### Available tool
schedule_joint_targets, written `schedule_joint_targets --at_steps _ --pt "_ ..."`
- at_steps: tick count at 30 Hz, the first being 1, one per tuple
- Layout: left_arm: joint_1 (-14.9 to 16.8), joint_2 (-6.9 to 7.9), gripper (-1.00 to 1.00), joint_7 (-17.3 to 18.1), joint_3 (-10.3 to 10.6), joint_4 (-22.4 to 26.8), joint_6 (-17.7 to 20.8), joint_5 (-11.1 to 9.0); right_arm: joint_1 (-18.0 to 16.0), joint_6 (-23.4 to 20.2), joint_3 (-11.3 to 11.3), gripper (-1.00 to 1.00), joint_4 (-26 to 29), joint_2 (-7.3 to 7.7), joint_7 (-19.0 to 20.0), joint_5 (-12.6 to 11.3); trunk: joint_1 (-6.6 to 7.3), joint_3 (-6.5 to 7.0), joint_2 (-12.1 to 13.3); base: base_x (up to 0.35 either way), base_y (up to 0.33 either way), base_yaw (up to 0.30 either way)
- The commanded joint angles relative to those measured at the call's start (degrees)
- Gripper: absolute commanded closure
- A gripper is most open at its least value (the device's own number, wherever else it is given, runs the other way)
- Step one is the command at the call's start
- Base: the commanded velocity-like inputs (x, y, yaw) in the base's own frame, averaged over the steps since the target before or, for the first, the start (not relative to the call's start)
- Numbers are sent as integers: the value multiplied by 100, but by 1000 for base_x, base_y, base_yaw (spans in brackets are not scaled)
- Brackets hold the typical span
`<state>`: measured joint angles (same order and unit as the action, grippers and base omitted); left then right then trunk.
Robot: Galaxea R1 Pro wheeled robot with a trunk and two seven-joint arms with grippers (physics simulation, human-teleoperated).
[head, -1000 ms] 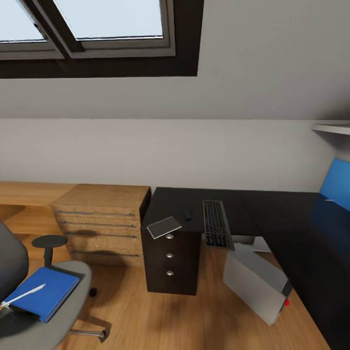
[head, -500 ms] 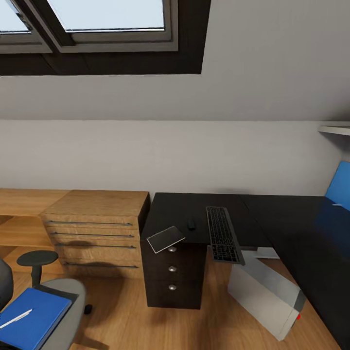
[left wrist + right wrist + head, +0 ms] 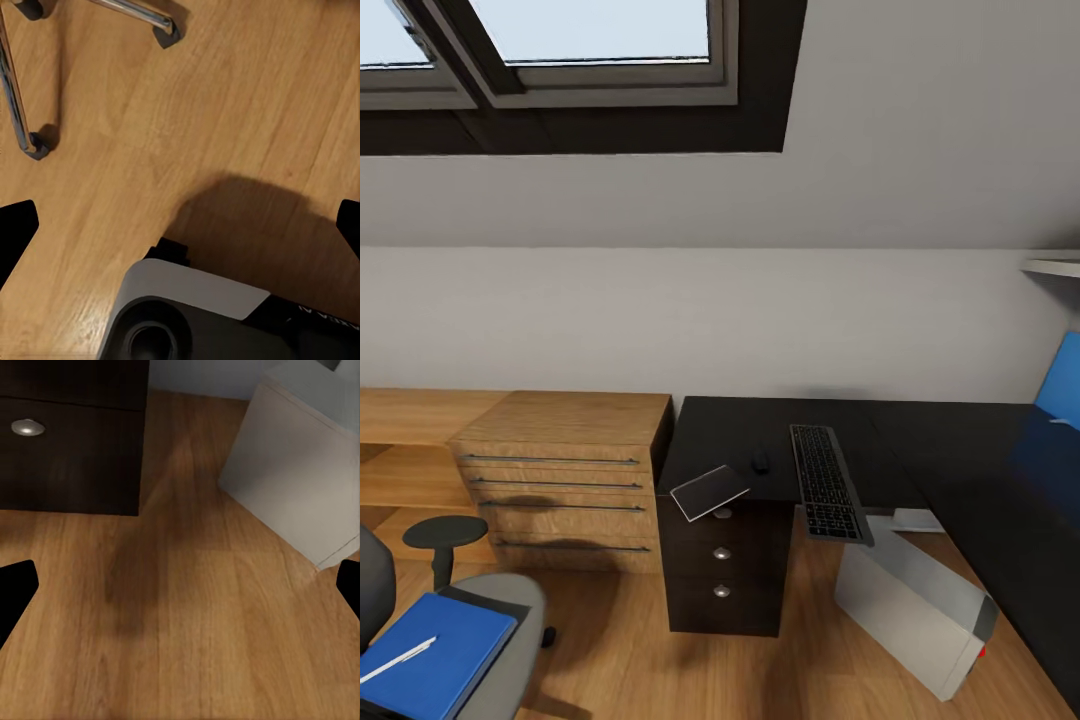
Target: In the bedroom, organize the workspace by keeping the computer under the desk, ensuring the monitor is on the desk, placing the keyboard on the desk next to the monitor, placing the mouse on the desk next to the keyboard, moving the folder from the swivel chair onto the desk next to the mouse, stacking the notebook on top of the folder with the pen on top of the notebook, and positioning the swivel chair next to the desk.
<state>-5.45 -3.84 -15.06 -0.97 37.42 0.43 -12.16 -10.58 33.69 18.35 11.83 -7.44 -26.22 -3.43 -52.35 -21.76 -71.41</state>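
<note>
Head view: I'm parked facing the desk point(image 3: 920, 440) corner, arms low; keyboard point(image 3: 826, 480) lies on the desk with its near end overhanging the front edge; mouse point(image 3: 760, 461) sits just beside it, apart; notebook point(image 3: 709, 491) is tilted and hangs over the desk corner above the black drawer unit point(image 3: 725, 565), looks easy to knock off; computer point(image 3: 913, 620) leans on the floor under the desk edge, red light low at its corner; swivel chair point(image 3: 480, 640) is at my left, well apart from the desk, with the folder point(image 3: 440, 650) flat on the seat and the pen point(image 3: 398, 660) lying across it; I read this as the approach stage, folder likely first.

Left wrist view: looking straight down at the wood floor point(image 3: 225, 112); chrome chair legs point(image 3: 19, 97) with casters nearby; my own base point(image 3: 195, 315) below; left gripper point(image 3: 180, 236) spread wide, holding nothing.

Right wrist view: floor, drawer unit front with a knob, computer side panel; right gripper point(image 3: 180, 592) likewise spread and empty.
</note>
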Motion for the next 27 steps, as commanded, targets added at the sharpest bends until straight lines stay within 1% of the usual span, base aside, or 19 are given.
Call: schedule_joint_targets --at_steps 1,10,13,15,16,19,20,23,24,27 --pt "-5 -2 -100 -13 -9 12 2 -41 -5 15 52 -100 -5 -7 -31 -35 -1 -5 -4 0 0 0" --pt "-2 -18 -100 -22 7 -36 -3 -41 -5 15 35 -100 33 9 -32 -43 -1 -5 -4 0 0 0" --pt "-1 -32 -100 -20 14 266 23 -41 -5 10 21 -100 190 13 -61 -36 -1 -5 -4 0 0 0" --pt "0 -39 -100 -5 16 595 37 -39 -5 0 12 -100 438 16 -71 -44 -1 -5 -4 0 0 0" --pt "0 -49 -100 -1 17 981 51 -36 -11 3 -2 -100 751 33 -77 -48 -1 -5 -4 0 0 0" --pt "0 -78 -100 -2 22 1362 144 -34 -28 2 -18 -100 1081 103 -77 -51 -1 -5 -4 0 0 0" --pt "0 -111 -100 -3 23 1635 353 -34 -44 -6 -33 -100 1274 186 -75 -61 -1 -5 -4 0 0 0" --pt "0 -159 -100 -14 25 2105 909 -33 -100 -13 -82 -100 1486 303 -68 -113 -1 -5 -4 0 0 0" --pt "7 -253 -100 -40 26 3039 2186 -33 -496 -10 -317 -100 1683 410 -51 -461 -1 -5 -4 0 0 0" --pt "75 -355 -100 -47 30 3358 2577 -32 -731 -10 -488 -100 1718 427 -19 -801 -1 -5 -4 0 0 0"
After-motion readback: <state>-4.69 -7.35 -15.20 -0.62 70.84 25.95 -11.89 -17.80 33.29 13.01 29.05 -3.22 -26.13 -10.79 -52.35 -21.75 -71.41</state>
